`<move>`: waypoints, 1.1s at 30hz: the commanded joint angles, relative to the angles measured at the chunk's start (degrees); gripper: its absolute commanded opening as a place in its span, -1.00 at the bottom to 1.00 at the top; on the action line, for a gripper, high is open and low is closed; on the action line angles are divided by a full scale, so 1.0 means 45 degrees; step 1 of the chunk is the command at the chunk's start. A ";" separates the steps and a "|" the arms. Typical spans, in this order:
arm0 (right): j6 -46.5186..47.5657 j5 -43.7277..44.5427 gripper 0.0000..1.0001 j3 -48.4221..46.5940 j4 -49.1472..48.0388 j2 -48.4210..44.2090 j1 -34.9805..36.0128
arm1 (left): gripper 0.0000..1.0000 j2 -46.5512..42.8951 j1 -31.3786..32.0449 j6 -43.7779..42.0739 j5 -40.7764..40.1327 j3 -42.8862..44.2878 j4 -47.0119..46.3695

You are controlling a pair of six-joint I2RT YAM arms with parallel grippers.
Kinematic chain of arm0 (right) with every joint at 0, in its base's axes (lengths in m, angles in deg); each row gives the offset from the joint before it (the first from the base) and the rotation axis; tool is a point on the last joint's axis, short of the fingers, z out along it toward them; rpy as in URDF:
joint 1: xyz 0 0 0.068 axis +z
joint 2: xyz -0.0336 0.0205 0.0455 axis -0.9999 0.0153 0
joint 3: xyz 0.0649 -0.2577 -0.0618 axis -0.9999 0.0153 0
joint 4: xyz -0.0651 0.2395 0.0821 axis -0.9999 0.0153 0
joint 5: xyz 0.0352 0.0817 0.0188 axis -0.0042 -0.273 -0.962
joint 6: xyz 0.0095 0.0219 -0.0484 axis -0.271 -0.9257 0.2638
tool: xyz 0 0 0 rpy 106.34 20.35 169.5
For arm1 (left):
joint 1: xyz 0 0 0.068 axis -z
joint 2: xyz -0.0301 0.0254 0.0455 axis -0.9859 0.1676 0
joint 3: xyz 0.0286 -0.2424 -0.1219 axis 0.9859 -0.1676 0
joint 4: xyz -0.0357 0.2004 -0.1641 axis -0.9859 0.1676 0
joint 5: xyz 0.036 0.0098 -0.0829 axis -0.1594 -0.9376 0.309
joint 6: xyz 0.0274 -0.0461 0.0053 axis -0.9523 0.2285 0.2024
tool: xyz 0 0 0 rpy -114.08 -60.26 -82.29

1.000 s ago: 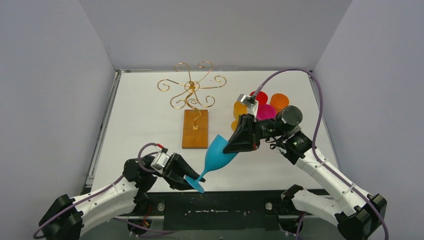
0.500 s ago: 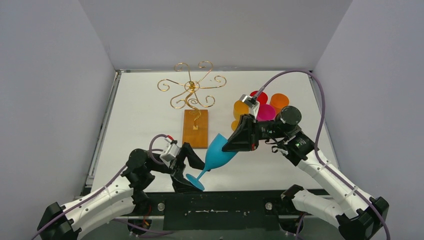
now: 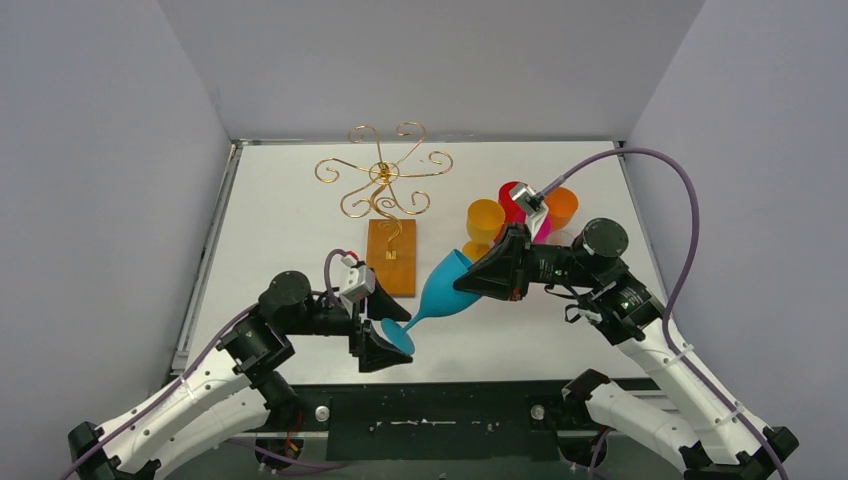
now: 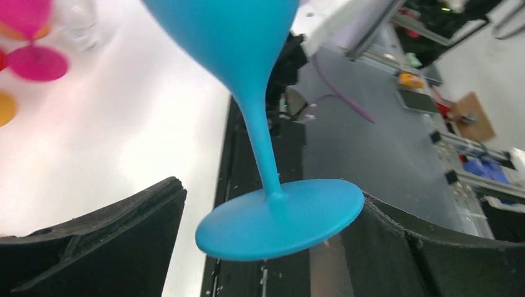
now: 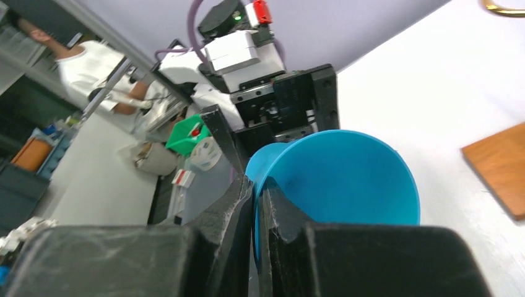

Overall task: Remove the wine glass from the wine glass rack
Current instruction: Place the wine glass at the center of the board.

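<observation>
Top external view is showing you the matte turquoise wine glass (image 3: 446, 285) off the wine glass rack (image 3: 390, 262). It is hanging tilted in the air just in front of the rack's flat orange-brown wooden base. Your right hand (image 3: 468, 282) is clenching the thin rim of the smooth, conical bowl. Your left hand (image 3: 392, 334) is standing released, its black fingers (image 4: 99, 241) spreading wide on either side of the disc-shaped foot. Orange, red and pink glasses (image 3: 486, 217) are standing on the white desk (image 3: 290, 230), right of the rack's gold wire scrolls.
</observation>
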 commanded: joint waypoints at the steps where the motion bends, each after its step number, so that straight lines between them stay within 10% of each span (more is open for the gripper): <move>1: 0.1374 0.2605 -1.00 -0.0093 0.2000 0.0258 0.0238 | 0.76 -0.0190 -0.0210 -0.1037 -0.4932 0.1939 0.2502; 13: 0.2982 1.0496 -1.00 -0.1877 0.8483 0.2083 0.1647 | 0.81 -0.0694 -0.0215 -0.0749 -0.9832 0.2431 0.4605; 33: 0.0932 1.9586 -1.00 -0.0552 0.8593 0.2050 0.4965 | 0.84 0.1656 -0.0354 0.0240 -1.1054 0.4030 0.7479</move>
